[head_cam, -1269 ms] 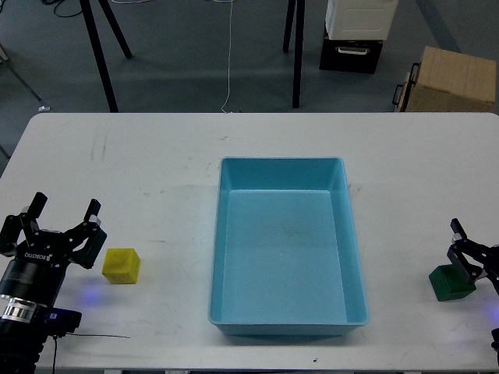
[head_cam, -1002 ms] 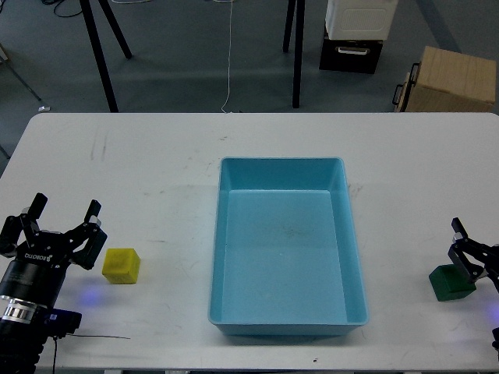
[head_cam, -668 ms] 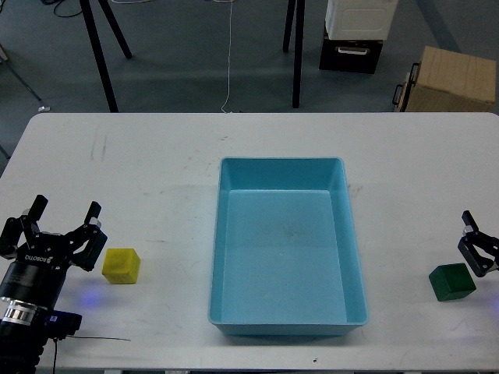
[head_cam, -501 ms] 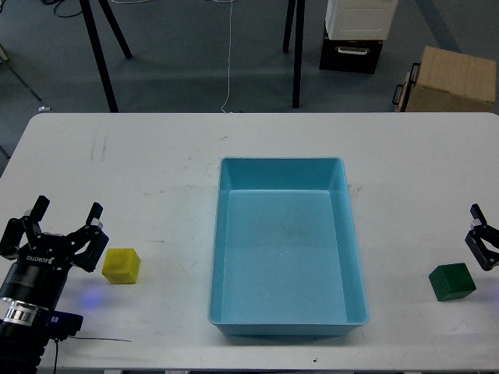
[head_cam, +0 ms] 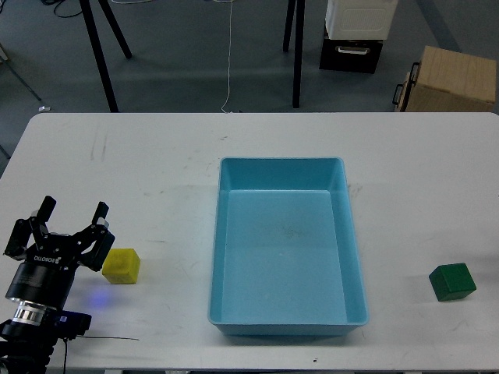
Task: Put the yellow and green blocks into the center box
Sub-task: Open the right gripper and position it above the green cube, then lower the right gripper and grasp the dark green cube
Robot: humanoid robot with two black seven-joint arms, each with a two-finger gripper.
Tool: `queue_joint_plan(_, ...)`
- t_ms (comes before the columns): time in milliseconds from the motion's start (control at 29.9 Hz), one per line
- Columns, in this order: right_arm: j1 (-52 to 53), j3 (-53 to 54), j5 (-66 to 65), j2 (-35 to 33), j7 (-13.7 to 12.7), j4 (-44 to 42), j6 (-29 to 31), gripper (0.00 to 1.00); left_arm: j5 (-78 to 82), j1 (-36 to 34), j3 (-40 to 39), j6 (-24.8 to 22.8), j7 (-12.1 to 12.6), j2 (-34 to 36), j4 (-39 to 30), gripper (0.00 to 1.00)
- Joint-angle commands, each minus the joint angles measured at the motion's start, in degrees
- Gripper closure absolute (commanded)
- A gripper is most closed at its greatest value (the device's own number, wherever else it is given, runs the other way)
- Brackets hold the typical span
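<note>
A yellow block (head_cam: pixel 122 266) lies on the white table at the left front. My left gripper (head_cam: pixel 72 216) is open, just left of and slightly behind the yellow block, not touching it. A green block (head_cam: pixel 452 282) lies at the right front of the table, on its own. The blue box (head_cam: pixel 285 166) stands in the middle of the table and holds nothing. My right gripper is out of view.
The white table (head_cam: pixel 156 156) reaches the view's left and right edges. Beyond its far edge are black tripod legs (head_cam: pixel 100 54), a black and white case (head_cam: pixel 352 39) and a cardboard box (head_cam: pixel 448 82) on the floor.
</note>
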Motion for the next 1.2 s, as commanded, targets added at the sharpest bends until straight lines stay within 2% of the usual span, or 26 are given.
queue_joint_plan(0, 6.87, -5.77, -3.44, -11.27, -3.24, 0.4, -1.53, 0.0, 0.09, -0.25, 0.0, 0.0, 0.03, -0.17, 0.09, 0.0)
queue_joint_plan(134, 18.2, -16.39, -12.56, -19.28, -7.9, 0.67, -2.93, 0.0, 0.09, -0.33, 0.0, 0.0, -0.05, -0.26, 0.09, 0.0)
queue_joint_plan(301, 29.73, -28.1, -28.29, -22.36, -12.56, 3.39, -4.17, 0.0, 0.09, -0.33, 0.0, 0.0, 0.03, -0.17, 0.44, 0.0)
queue_joint_plan(468, 32.12, -30.84, -43.68, -22.11, -17.84, 5.15, -4.08, 0.0, 0.09, -0.68, 0.09, 0.0, 0.03, -0.26, 0.61, 0.0)
queue_joint_plan(635, 32.29, -34.61, -48.27, -19.12, -18.9, 4.98, -4.34, 0.0, 0.18, -1.21, 0.17, 0.0, 0.12, -0.26, 0.88, 0.0)
queue_joint_plan(802, 33.52, -37.42, -52.57, -16.74, -21.53, 5.06, -4.34, 0.0, 0.18, -1.74, 1.31, 0.0, 0.03, -0.26, 1.84, 0.0)
queue_joint_plan(969, 40.19, -44.62, -55.65, -16.83, -24.78, 6.38, -3.55, 0.0, 0.35, -2.44, 1.58, 0.0, 0.12, -1.13, 2.46, 0.0)
queue_joint_plan(1169, 46.87, -53.42, -64.52, -17.53, -26.1, 7.52, -1.1, 0.0, 0.44, -2.44, 1.58, 0.0, 0.21, -2.02, 2.55, 0.0)
